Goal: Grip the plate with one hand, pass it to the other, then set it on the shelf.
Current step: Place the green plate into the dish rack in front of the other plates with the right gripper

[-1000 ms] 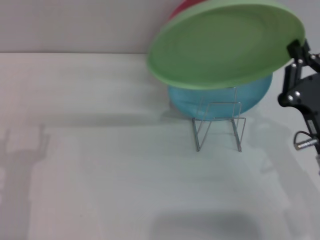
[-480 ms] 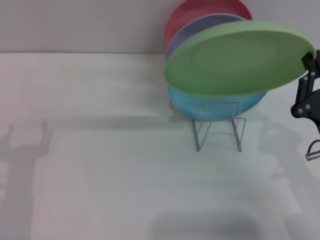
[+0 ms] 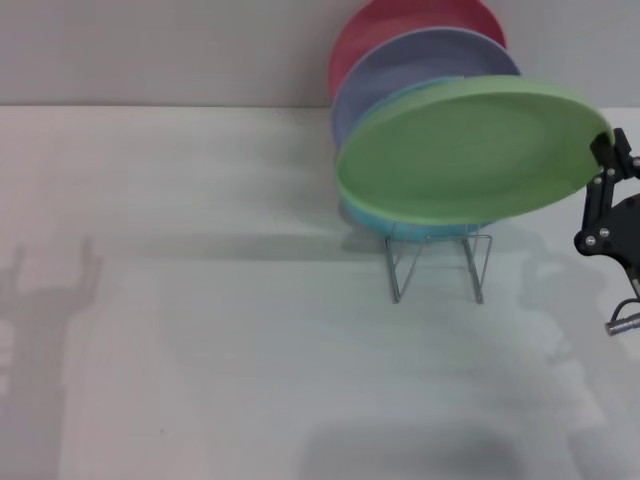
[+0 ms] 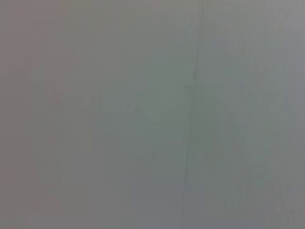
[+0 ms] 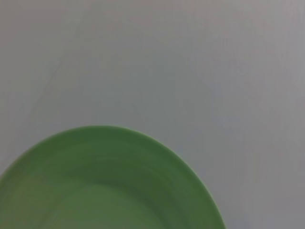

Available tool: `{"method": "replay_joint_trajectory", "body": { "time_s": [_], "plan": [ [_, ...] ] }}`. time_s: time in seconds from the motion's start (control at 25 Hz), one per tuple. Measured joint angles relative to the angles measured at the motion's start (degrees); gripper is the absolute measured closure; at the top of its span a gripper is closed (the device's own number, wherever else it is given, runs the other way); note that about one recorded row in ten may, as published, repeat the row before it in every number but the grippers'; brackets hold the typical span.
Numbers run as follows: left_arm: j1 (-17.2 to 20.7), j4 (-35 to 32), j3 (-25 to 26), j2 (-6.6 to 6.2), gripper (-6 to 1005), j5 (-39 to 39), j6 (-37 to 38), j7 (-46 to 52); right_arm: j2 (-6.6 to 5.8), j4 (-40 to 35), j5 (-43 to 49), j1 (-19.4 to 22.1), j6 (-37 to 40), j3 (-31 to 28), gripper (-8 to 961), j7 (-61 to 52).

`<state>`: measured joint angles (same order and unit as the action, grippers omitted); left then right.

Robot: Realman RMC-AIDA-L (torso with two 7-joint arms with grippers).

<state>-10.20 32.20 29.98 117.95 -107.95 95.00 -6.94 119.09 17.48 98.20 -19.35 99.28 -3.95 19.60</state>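
The light green plate is pinched at its right rim by the right hand and held tilted over the shelf, before the turquoise plate.

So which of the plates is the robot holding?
The light green plate. The right end effector grips its rim, tilted in the air over the wire rack; the pink, lavender and blue ones stand behind it.

Plate light green; shelf silver wire; gripper black.
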Motion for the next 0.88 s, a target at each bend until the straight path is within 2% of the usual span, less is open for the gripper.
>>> {"method": "replay_joint_trajectory", "body": {
  "time_s": [0.88],
  "plan": [
    [-0.5, -0.23, 0.17, -0.15, 198, 0.02, 0.23, 0.0, 0.18, -1.04, 0.0, 1.87, -7.95, 0.08, 823, 0.0]
  ]
}}
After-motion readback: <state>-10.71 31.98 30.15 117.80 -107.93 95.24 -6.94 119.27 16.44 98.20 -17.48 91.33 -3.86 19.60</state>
